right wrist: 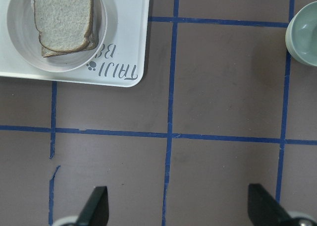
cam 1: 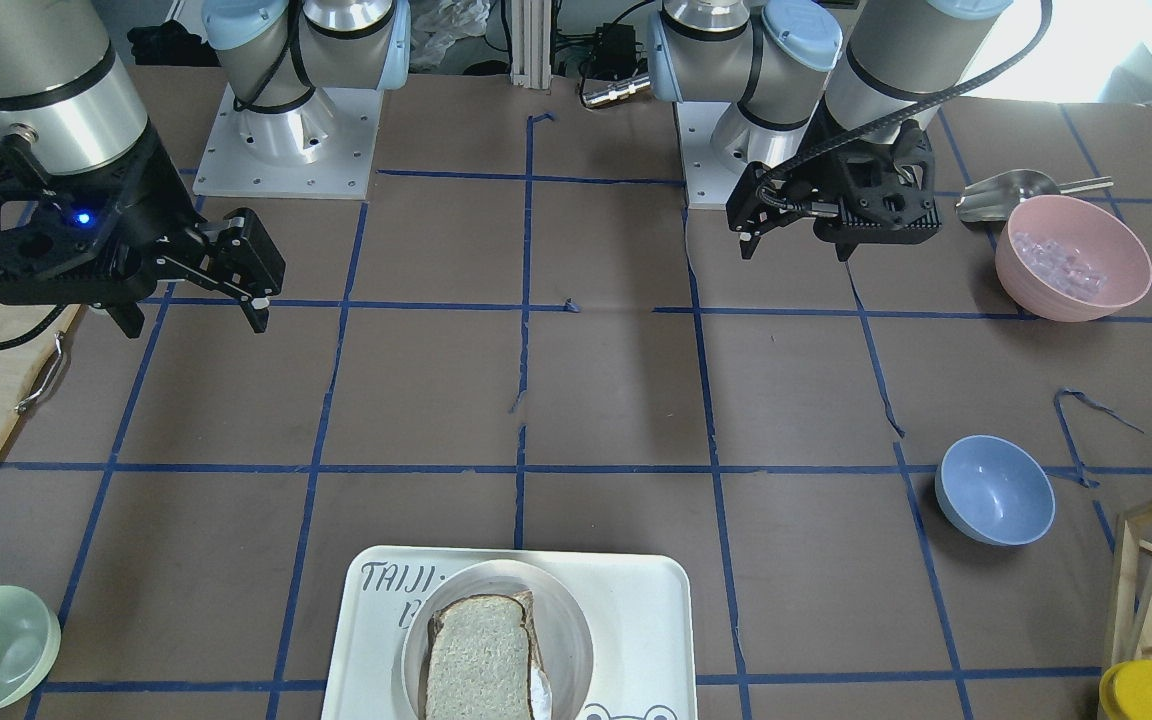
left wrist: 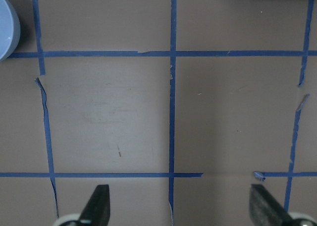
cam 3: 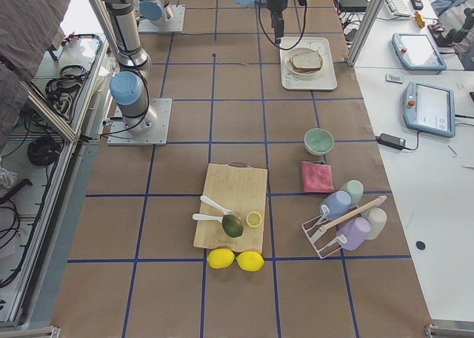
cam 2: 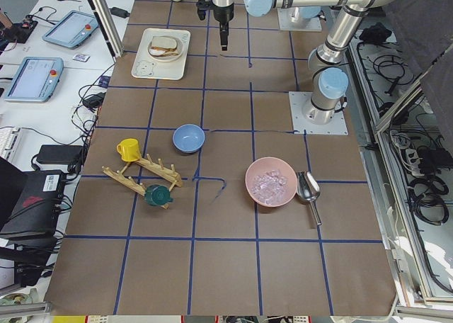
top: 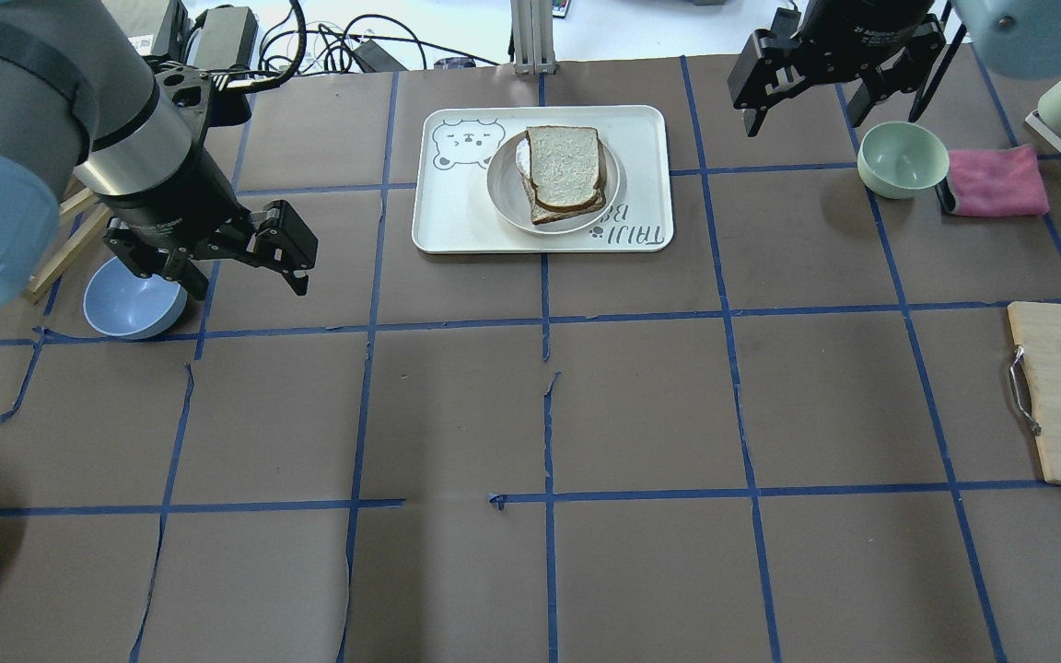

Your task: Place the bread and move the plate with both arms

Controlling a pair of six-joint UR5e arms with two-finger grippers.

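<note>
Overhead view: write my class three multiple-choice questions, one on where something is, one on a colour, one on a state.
1. Where does the plate stand?
A on the tray; B on a stool; C on the floor.
2. What colour is the bowl beside the pink cloth?
A red; B pale green; C yellow.
3. How do the left gripper and right gripper stand?
A both open and empty; B both shut; C one open, one shut.

Answers:
1 A: the plate's rim lies inside the tray's edge, with the bread on it.
2 B: the bowl is pale green inside and out.
3 A: each wrist view shows the fingers wide apart with nothing between them.
</note>
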